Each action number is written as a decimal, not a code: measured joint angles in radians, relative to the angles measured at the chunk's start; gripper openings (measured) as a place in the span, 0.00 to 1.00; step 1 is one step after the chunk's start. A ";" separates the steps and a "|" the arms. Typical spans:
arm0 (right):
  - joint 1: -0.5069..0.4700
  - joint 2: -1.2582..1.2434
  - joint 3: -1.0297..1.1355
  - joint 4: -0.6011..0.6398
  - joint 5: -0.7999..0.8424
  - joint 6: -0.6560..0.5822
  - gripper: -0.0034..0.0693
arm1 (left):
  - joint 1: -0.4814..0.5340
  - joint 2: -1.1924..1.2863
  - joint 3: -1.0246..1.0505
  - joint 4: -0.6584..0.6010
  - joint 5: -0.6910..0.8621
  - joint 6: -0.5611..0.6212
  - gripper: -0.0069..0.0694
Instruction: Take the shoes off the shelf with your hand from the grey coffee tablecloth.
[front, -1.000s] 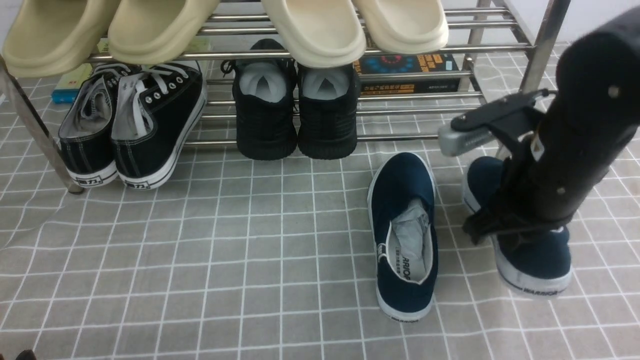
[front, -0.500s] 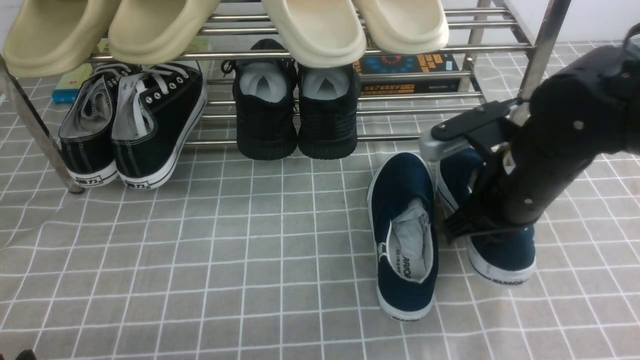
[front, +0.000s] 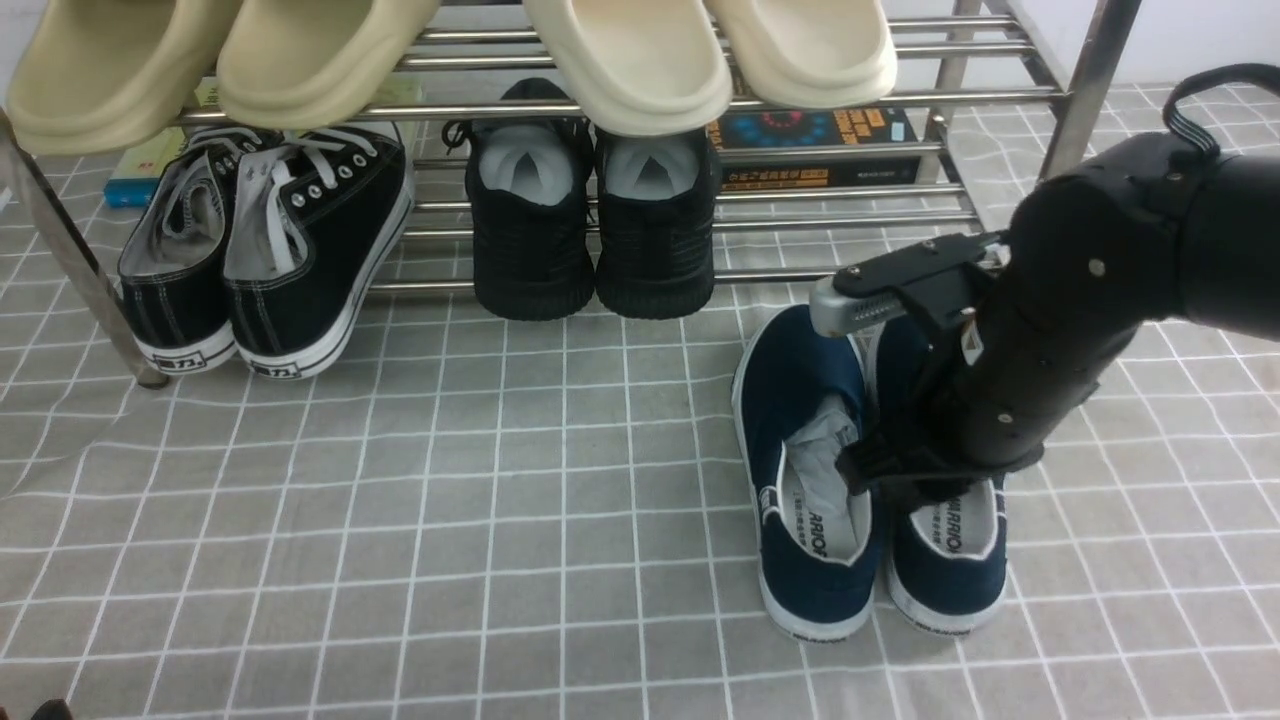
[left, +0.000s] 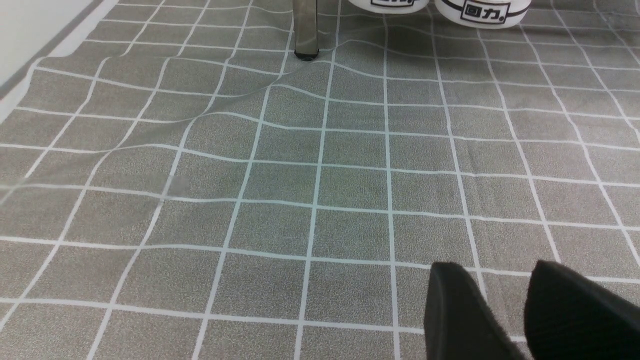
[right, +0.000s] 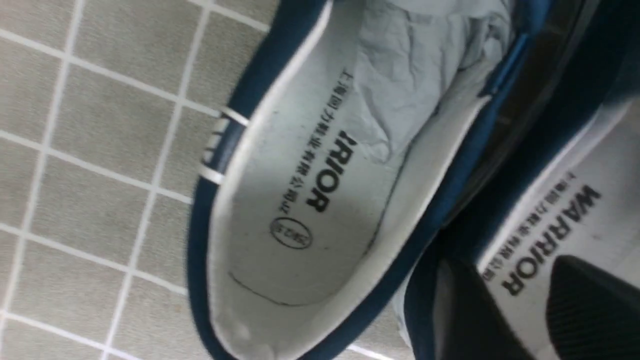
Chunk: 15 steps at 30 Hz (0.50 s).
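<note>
Right of centre on the grey coffee tablecloth (front: 450, 500), just near of the shelf (front: 830, 190): the shoes (front: 810, 390) sit side by side, touching, heels at the near end, both off the rack. Right gripper (right: 507, 280) is down at the collar of the right-hand shoe, jaws parted, insole showing in the gap, nothing clamped that I can see. Left gripper (left: 495, 270) also parted and empty, low over bare cloth on the left

Risks:
- one finger (right: 590, 310) looks to be inside the shoe; an angled pull-out could hook the collar and drag or tip it into its twin
- any drag would bunch the wrinkled cloth
- right arm (front: 1100, 300) is close to the shelf's right leg and lower rail; a careless lift could clip them

Text: "WARRIOR" on the right-hand insole, only "RIOR" on the other, rest under crumpled paper (right: 425, 60); Chinese line and oval stamp beside it, too small to read. Heels of the black lace-up sneakers (front: 300, 250) read "回力"
</note>
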 joint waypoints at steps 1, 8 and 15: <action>0.000 -0.004 -0.013 0.012 0.025 0.000 0.49 | 0.000 0.000 0.000 0.000 0.000 0.000 0.41; 0.000 -0.101 -0.085 0.026 0.181 -0.020 0.43 | 0.000 0.000 0.000 0.000 0.000 0.000 0.41; 0.000 -0.420 -0.081 0.023 0.340 -0.064 0.04 | 0.000 0.000 0.000 0.000 0.000 0.000 0.41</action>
